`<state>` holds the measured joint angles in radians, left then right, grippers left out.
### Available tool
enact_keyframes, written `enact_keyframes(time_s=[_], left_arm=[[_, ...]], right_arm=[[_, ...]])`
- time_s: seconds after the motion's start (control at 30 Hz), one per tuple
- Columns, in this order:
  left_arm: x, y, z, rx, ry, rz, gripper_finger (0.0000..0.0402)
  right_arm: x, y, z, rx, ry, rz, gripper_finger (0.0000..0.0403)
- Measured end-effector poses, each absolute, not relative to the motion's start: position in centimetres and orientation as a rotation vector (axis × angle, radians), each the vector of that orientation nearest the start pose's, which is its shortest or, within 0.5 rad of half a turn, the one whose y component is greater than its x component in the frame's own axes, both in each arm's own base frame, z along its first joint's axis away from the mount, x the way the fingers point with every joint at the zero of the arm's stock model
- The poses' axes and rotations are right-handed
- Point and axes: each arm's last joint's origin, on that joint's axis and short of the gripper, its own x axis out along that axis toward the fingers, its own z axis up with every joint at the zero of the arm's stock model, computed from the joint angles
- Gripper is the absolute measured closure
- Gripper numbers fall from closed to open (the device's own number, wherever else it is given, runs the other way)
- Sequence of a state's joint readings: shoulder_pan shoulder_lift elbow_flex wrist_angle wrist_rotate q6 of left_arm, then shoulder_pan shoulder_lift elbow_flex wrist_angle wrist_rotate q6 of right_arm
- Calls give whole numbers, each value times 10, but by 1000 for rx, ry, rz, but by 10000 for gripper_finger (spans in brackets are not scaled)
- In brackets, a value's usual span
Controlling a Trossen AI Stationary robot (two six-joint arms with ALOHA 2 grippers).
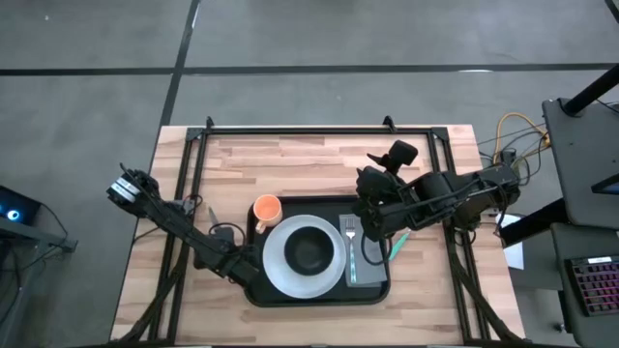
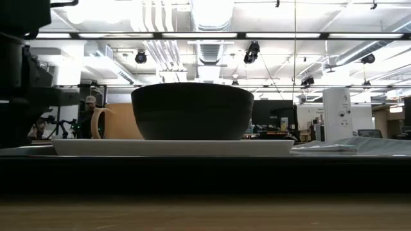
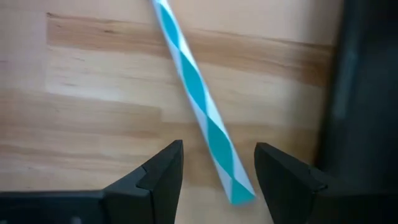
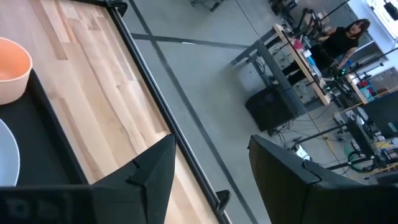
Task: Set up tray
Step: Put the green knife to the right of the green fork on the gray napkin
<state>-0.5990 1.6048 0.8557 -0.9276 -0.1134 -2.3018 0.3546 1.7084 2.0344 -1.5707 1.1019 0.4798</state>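
Both grippers, left (image 1: 250, 262) and right (image 1: 373, 230), are part open; on the table is the rounded, rimmed black tray (image 1: 319, 298).

There is one tray (image 1: 319, 290), one white plate (image 1: 279, 266), one black bowl (image 1: 309, 249), one orange cup (image 1: 267, 209), one fork (image 1: 350, 242), one napkin (image 1: 368, 253), one knife with a striped handle (image 3: 200, 102) and two robot arms.

A: Any writing, labels, brands or numbers you can make out anywhere?

B: None that I can read. The white cabinet (image 2: 338, 113) at about three o'clock in the low view has small dark marks on its front, too small to tell.

A: And the tray (image 1: 372, 286), at six o'clock on the table?

B: Plain black, no lettering showing.
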Motion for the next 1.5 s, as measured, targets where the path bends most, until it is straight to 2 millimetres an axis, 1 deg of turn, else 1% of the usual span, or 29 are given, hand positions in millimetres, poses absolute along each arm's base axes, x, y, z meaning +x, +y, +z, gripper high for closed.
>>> enact_keyframes(time_s=[0.27, 0.4, 0.53, 0.77, 0.83, 1.03, 1.23, 1.37, 1.5], left_arm=[[193, -128, 136, -1165, 1031, 1412, 224], [194, -128, 136, -1155, 1039, 1409, 233], [196, -130, 138, -1149, 1049, 1387, 270], [195, -130, 138, -1136, 1068, 1387, 363], [195, -130, 139, -1129, 1073, 1384, 377], [198, -132, 145, -1104, 1089, 1377, 377], [201, -134, 156, -1049, 1103, 1364, 377], [201, -136, 168, -989, 1089, 1380, 377], [203, -139, 190, -901, 1051, 1396, 377]], right_arm=[[286, 78, 422, -443, 764, -824, 211], [286, 78, 422, -446, 766, -822, 211], [286, 78, 422, -460, 773, -817, 211], [286, 78, 421, -460, 773, -817, 211], [286, 78, 421, -464, 775, -815, 211], [286, 79, 421, -473, 803, -784, 211], [286, 78, 420, -468, 822, -765, 211], [278, 74, 428, -369, 789, -773, 211], [262, 68, 439, -222, 762, -747, 211]])
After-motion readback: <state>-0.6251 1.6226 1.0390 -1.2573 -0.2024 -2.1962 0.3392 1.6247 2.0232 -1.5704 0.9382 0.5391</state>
